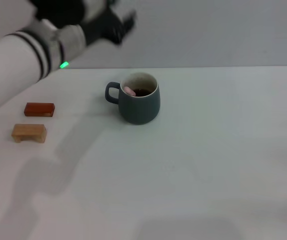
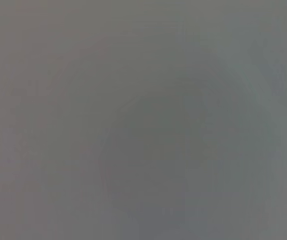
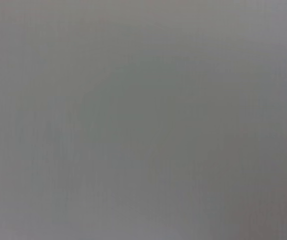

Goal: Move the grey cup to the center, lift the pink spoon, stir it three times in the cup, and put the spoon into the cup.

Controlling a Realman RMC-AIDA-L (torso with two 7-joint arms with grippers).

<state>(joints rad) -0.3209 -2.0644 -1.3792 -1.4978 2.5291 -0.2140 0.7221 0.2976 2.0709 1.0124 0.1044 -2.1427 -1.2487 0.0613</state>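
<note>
I see the pale pink spoon [image 1: 129, 90] already resting inside the dark slate-grey ceramic mug [image 1: 138, 105], so I'd retreat my empty, open-fingered left gripper [image 1: 116, 25], raised behind the mug, without brushing it.

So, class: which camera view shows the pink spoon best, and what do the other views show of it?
The head view. There the pink spoon shows as a pale pink tip inside the grey cup, leaning toward the handle side, above the dark liquid. The left and right wrist views show only a blank grey field, so nothing of the spoon.
</note>
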